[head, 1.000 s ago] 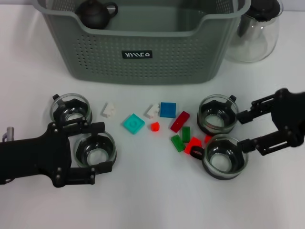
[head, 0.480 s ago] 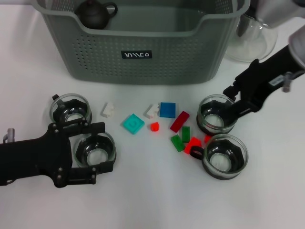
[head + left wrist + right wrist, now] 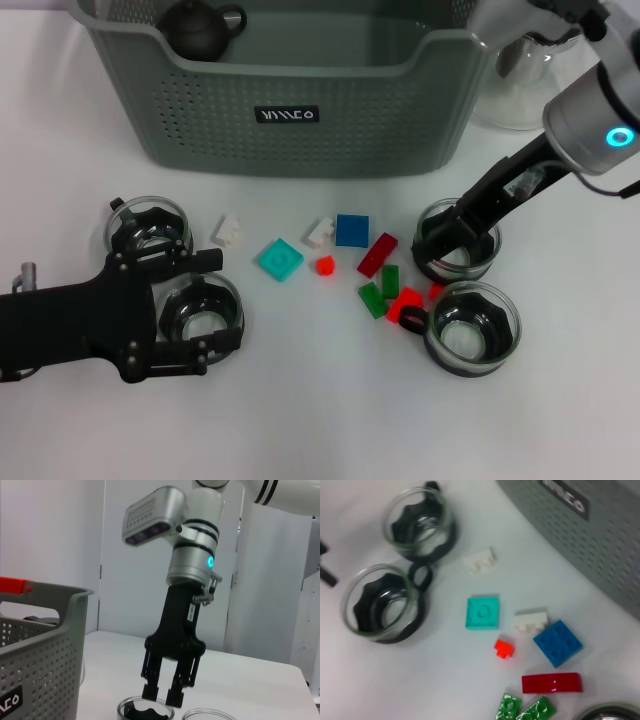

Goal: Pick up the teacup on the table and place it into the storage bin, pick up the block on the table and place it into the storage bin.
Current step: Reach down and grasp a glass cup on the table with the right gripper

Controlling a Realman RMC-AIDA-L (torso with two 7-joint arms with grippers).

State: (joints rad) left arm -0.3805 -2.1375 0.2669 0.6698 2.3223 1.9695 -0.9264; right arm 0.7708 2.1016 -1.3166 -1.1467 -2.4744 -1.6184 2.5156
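The right gripper (image 3: pixel 447 238) hangs over a glass teacup (image 3: pixel 457 240) at four o'clock from the storage bin (image 3: pixel 290 90), fingers parted astride its rim, gripping nothing. The left gripper (image 3: pixel 205 305) hangs open above another teacup (image 3: pixel 201 313). A shallow pinch could slip or tip the cup onto the blocks (image 3: pixel 383 275) nearby.

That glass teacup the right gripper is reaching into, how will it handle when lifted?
The clear glass teacup with the black holder looks rigid, probably smooth and slippery. With the right gripper at one rim, it may tilt.
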